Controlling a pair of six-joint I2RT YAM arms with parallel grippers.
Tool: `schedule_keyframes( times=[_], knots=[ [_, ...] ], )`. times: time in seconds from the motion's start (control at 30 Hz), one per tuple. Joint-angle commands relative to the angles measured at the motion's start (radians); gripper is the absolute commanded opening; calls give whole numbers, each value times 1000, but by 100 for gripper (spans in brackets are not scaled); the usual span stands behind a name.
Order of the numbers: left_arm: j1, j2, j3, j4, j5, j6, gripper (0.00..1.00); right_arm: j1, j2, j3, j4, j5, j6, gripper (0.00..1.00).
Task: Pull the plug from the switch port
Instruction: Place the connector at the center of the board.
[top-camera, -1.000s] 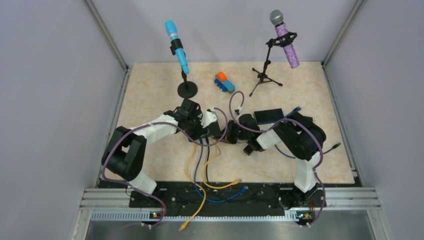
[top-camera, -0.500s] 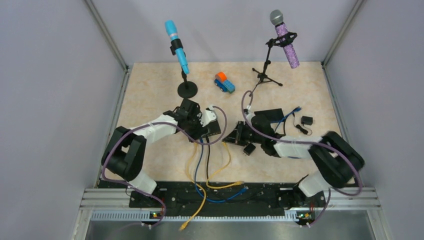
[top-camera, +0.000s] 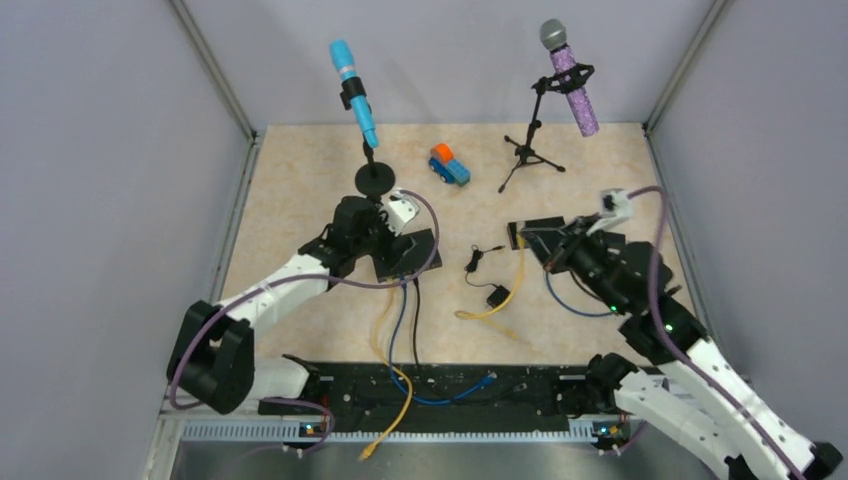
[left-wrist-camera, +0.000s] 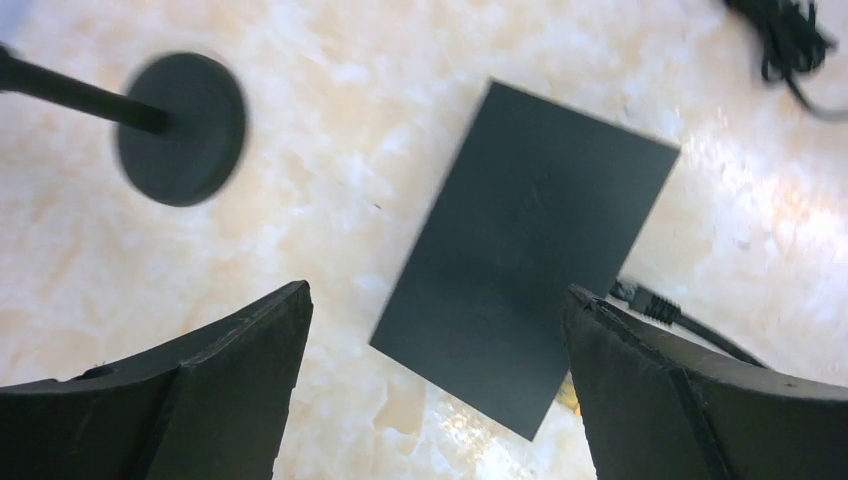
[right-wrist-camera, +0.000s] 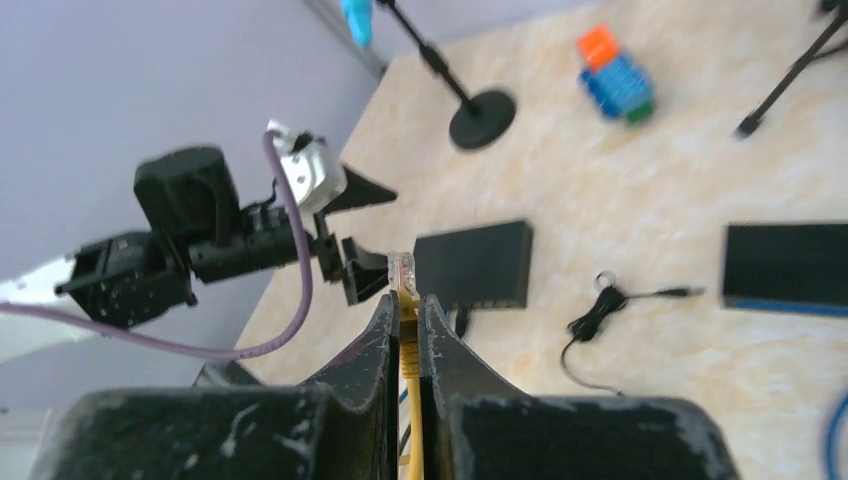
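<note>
Plug (right-wrist-camera: 401, 268) pinched, right tool (right-wrist-camera: 407, 305) (left tool (left-wrist-camera: 437, 292) agape)

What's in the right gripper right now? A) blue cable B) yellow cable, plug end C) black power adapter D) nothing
B: the right wrist view shows the right gripper shut on the yellow cable, its clear plug poking past the fingertips, apart from the switch.

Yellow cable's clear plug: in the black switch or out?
Out: the clear plug juts from the right gripper, jaws shut, apart from the flat black switch.
</note>
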Motion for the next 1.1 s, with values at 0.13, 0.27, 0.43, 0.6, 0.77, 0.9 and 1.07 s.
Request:
schedule_keyframes(
  times=[0.13,0.27,0.43,0.6,0.77,0.9,1.07],
  knots=[
    [28,-199,-85,278,-79,-180,99,-7,-105,375,-487,372,-203,0],
    [47,-277,-141,342,-80,-240,99,-7,26,452,-632,396,-248,0],
    [51,-364,-179,343,-98,-282,99,-7,277,475,-619,199,-283,0],
    [54,-434,-243,377,-122,-322,99,-55,533,470,-409,21,-320,0],
    [53,-489,-234,282,-98,-320,99,-158,806,509,-209,-163,-340,0],
    [53,-520,-234,211,-83,-285,99,-192,1018,608,-195,-226,-333,0],
    [53,-527,-233,193,-68,-262,99,-215,1156,670,-187,-224,-310,0]
  ],
)
